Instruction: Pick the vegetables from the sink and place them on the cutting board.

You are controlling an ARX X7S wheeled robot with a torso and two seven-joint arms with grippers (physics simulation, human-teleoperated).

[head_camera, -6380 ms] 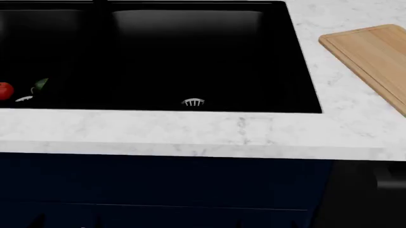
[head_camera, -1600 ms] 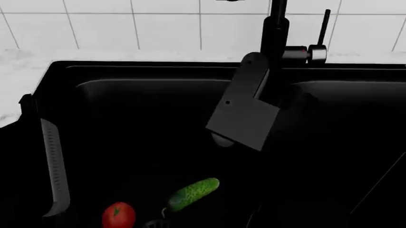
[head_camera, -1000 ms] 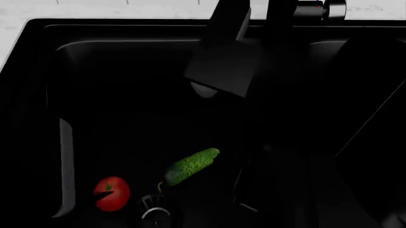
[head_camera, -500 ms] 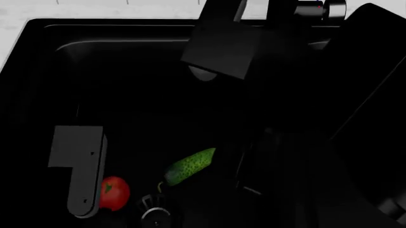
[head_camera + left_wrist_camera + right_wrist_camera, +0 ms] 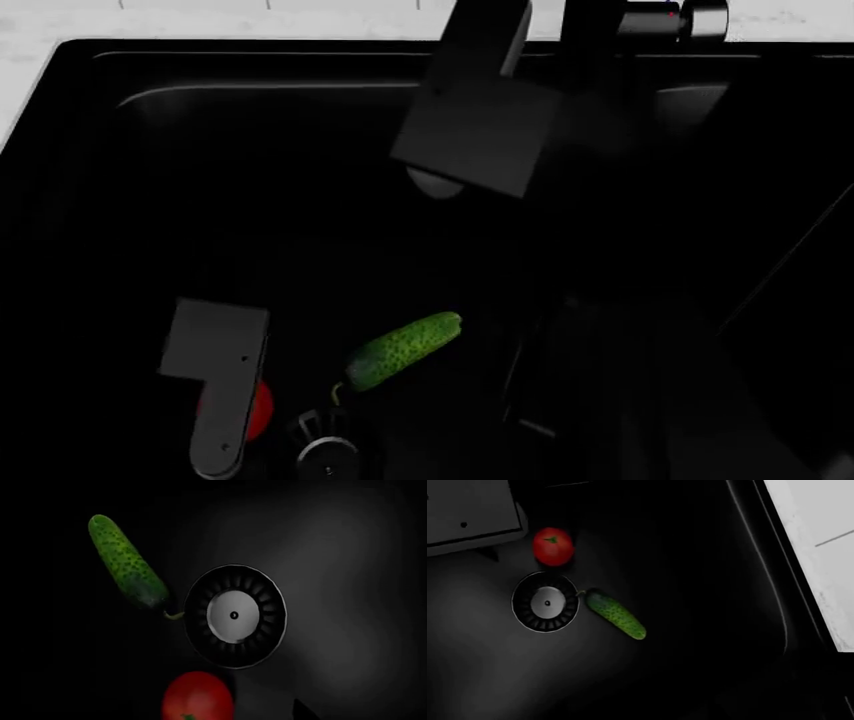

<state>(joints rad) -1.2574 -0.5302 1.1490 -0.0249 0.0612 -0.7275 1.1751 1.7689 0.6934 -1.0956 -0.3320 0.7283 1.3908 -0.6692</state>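
The red tomato (image 5: 197, 696) and the bumpy green cucumber (image 5: 127, 562) lie on the floor of the black sink (image 5: 267, 200), either side of the round metal drain (image 5: 233, 616). My left arm's grey link (image 5: 214, 370) hangs over the tomato (image 5: 258, 405) and hides most of it in the head view. The left wrist view looks straight down on the tomato, with one dark fingertip (image 5: 303, 712) well off to its side, so the left gripper is open. The right wrist view shows the tomato (image 5: 553, 546) and cucumber (image 5: 616, 614) from higher up; its own fingers are lost in the dark. The cutting board is out of view.
A black faucet (image 5: 481, 110) reaches over the basin from the back rim. The basin divider and my dark right arm (image 5: 601, 380) fill the right side. White marble counter (image 5: 820, 555) borders the sink.
My left arm has moved right and down, and now covers most of the tomato. The cucumber and tomato have not moved.
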